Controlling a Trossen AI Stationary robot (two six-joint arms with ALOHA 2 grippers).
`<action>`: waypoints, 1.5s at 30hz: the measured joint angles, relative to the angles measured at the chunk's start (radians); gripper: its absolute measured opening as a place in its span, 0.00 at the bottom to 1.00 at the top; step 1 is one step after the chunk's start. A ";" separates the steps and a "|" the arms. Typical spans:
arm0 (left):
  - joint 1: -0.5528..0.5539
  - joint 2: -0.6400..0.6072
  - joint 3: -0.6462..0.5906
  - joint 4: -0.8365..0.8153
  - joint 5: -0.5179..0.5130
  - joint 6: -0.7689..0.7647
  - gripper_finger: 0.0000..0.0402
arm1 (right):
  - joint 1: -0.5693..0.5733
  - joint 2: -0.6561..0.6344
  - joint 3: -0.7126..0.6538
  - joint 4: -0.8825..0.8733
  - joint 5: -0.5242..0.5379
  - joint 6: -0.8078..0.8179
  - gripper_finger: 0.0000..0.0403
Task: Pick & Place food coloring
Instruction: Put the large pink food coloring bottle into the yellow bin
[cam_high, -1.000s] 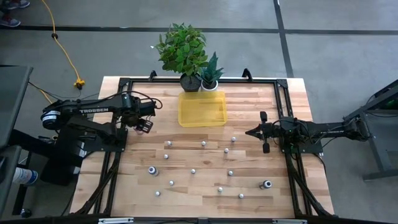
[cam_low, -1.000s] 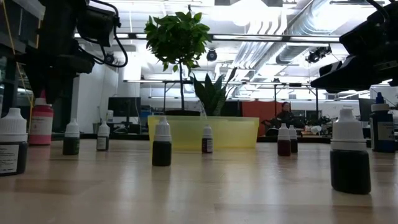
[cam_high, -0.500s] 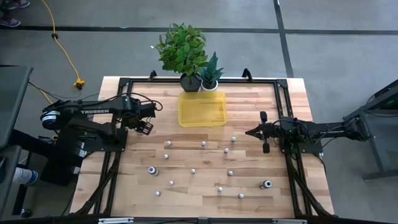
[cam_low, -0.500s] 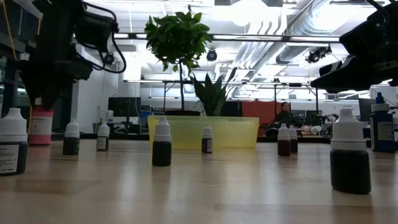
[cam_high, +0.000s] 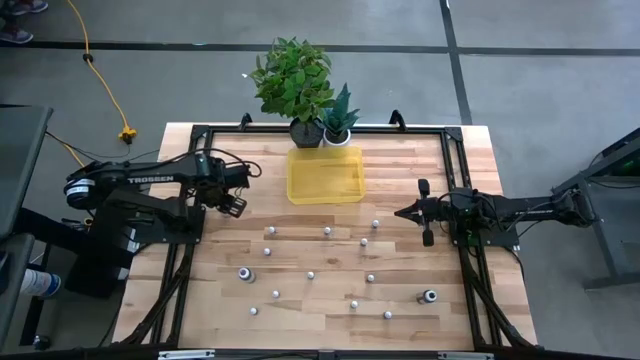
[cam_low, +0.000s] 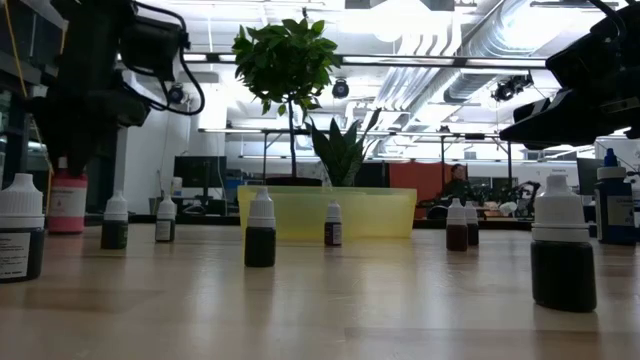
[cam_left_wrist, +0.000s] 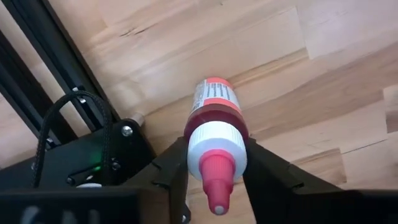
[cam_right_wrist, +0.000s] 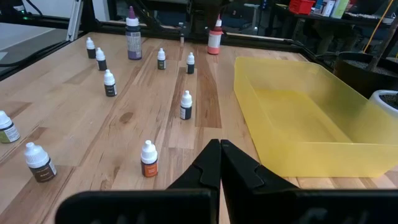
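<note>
My left gripper (cam_high: 235, 204) stands at the table's left side, shut on a red bottle (cam_left_wrist: 214, 109) with a white cap and red nozzle. The bottle also shows in the low view (cam_low: 67, 205) and, far off, in the right wrist view (cam_right_wrist: 215, 40). Several tiny whitish-capped bottles stand upright on the wood, among them one (cam_high: 327, 231) and another (cam_right_wrist: 149, 159). Two larger dark ones (cam_high: 245, 274) (cam_high: 429, 296) stand nearer the front. My right gripper (cam_high: 400, 212) hovers at the right, shut and empty (cam_right_wrist: 220, 146). My left gripper pinches the red bottle's white cap (cam_left_wrist: 217, 143), just below the nozzle, between its two fingers (cam_left_wrist: 174, 171). The fingers come from above, pointing down. The bottle stands upright with its base on the table (cam_low: 66, 230).
A flat translucent yellow tray (cam_high: 325, 190) lies at the far middle, with two potted plants (cam_high: 295, 85) (cam_high: 338, 125) behind it. A black frame (cam_high: 200, 135) runs round the table's edges. Bare wood lies between the scattered bottles.
In the low view my left gripper has come down a little over the red bottle's top. The bottle has stayed standing in the same place.
</note>
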 joint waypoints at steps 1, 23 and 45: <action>0.000 0.000 0.000 -0.001 0.000 0.000 0.28 | 0.000 0.000 0.000 0.000 0.000 0.000 0.00; -0.001 0.046 0.288 0.000 0.047 0.128 0.25 | 0.000 0.000 0.000 0.000 0.000 0.000 0.00; -0.123 0.681 1.018 -0.144 -0.119 0.788 0.26 | 0.000 0.000 0.000 0.000 0.000 0.000 0.00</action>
